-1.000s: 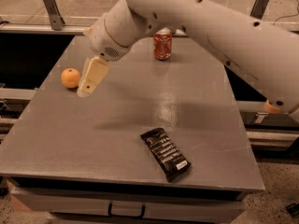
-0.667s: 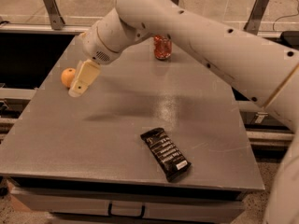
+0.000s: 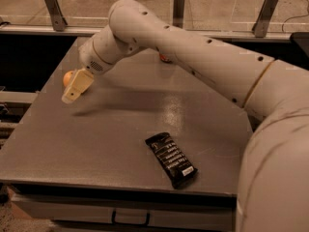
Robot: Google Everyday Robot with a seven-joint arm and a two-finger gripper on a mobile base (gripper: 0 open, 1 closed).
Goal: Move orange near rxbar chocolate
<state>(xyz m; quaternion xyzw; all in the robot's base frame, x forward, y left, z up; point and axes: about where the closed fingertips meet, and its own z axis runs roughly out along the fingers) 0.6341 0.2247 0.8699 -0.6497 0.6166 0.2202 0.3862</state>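
presently, rxbar chocolate: flat on the grey table, lower middle of the frame, close to the front edge.
bar's long axis: diagonal, running from upper left to lower right; white lettering faces up and the small white label sits at the lower-right end.
orange: upper left of the frame, near the table's left edge, well apart from the bar; only its left part shows, the rest is hidden by the gripper.
arm: enters at the lower right, sweeps up and left across the frame, bends at a rounded joint at top centre, then drops down and left toward the orange.
gripper: cream-coloured, angled down and to the left, low over the table and just in front of the orange, overlapping it in view.
grip: wide open, just starting to close; cannot be told whether it touches the orange.
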